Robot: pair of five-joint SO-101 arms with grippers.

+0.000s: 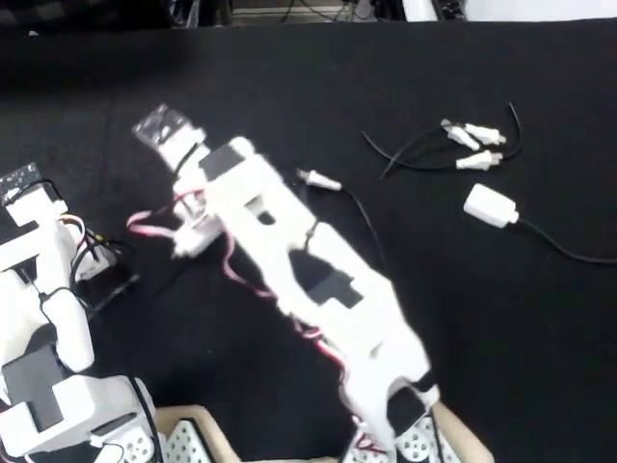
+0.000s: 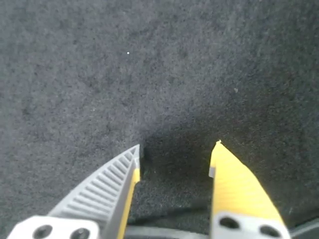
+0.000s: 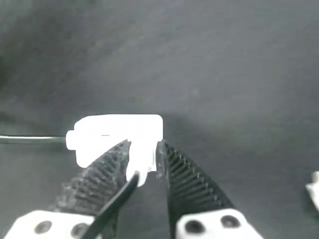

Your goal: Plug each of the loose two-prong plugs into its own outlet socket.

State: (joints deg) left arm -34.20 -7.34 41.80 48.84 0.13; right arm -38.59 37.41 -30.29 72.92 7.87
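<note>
Fingers of the right claw clamp a white boxy plastic connector. The left claw stands apart, black felt counter beneath it.

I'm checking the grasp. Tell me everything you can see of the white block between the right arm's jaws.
The white rounded rectangular block looks like smooth plastic. It sits crosswise before the right gripper, over the black cloth. A stub at one end leads into a thin grey cable. A narrower part on its near side sits between the dark ribbed jaws, apparently clamped. Whether it rests on the cloth is unclear.
</note>
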